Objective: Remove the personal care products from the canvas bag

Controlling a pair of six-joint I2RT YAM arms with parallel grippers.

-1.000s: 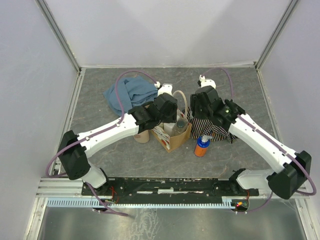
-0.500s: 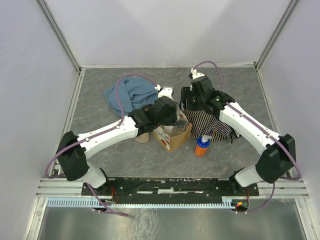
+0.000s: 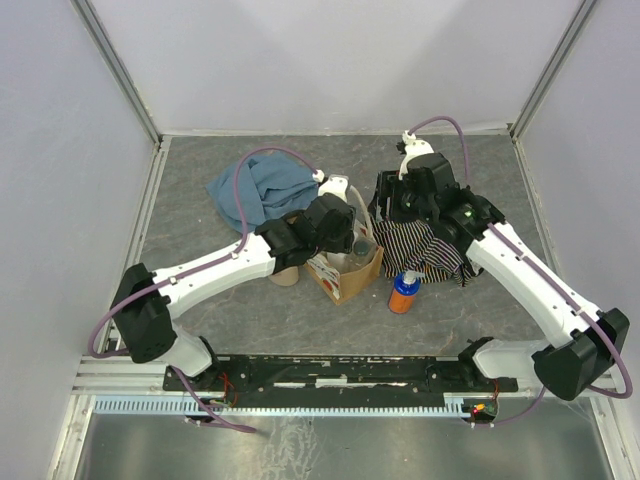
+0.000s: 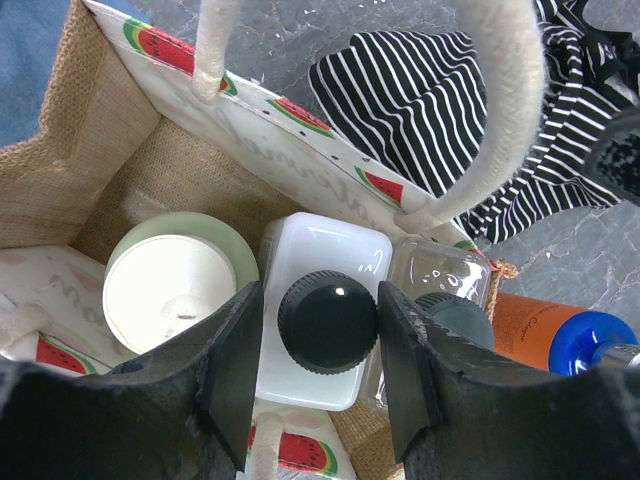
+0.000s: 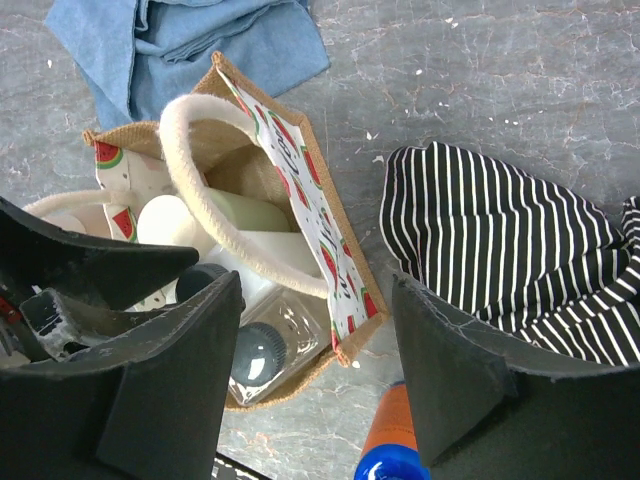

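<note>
While the canvas bag (image 3: 345, 272) stands open near the middle of the surface, we see the left gripper (image 4: 322, 308) reaching down into it from above. Its two black fingers are open around the dark cap (image 4: 328, 322) of a white squarish bottle (image 4: 325, 240). That bottle stands upright inside the bag, with its long axis pointing straight up at the gripper.

Touching it on one side is a round cream-topped bottle (image 4: 170, 280). On the other side is a clear squarish bottle (image 4: 440, 268), which lies toward the bag's right side. A cream rope handle (image 4: 505, 100) arches over the bag's mouth just beyond the white bottle.

We judge that the lift has to go straight up along the bottle's axis, passing on the near side of that loop. The left arm is the nearer one and is already at the bottle.

The right gripper (image 5: 318, 300) hovers with its fingers apart and holds nothing. It sits above the bag's far right corner, over the edge of a black-and-white striped cloth (image 3: 432, 250).

A blue-and-orange bottle (image 3: 404, 292) already stands on the surface just right of the bag. A blue cloth (image 3: 265, 185) lies toward the far left.
</note>
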